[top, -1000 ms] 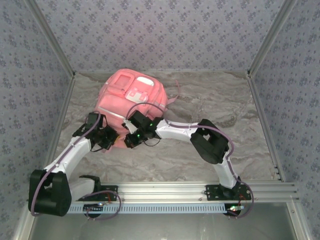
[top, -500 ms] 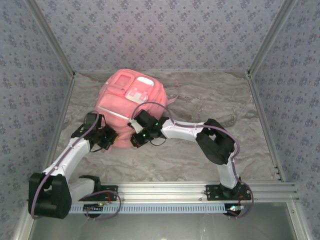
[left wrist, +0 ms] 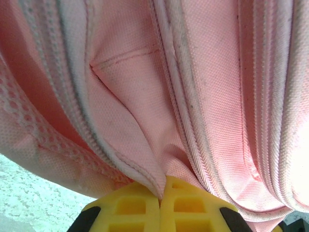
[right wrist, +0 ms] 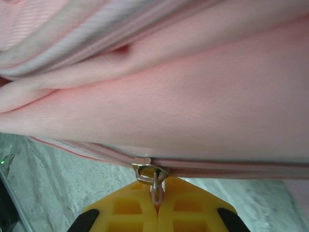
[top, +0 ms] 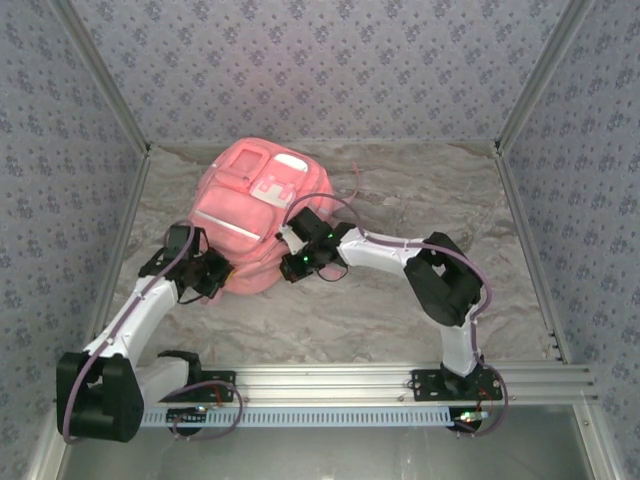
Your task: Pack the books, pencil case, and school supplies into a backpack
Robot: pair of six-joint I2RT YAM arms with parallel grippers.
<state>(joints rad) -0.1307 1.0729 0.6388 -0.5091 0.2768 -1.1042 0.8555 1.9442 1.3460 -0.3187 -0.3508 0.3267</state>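
Two pincers, and both are clamped onto the backpack. The left pincer is clenched on a fold of the pink fabric. Its yellow fingers are pressed flat together with the cloth edge nipped between the tips. The rest of the bag rises straight ahead of it, with seams and pale piping running away from the tips. A bit of marbled table peeks in low on that pincer's left, under the bag.

The right pincer is clenched too, gripping the little metal zipper pull. The tab drops down between its fingertips, and the zipper track runs sideways just ahead of them. The pink body of the bag bulges beyond that.

From the overhead camera, the left pincer bites the bag's near left edge and the right pincer is on its near right side. So the backpack lies between the two and stretches away ahead of them, front pockets facing up. A thin strap trails onto the table out past the right pincer.
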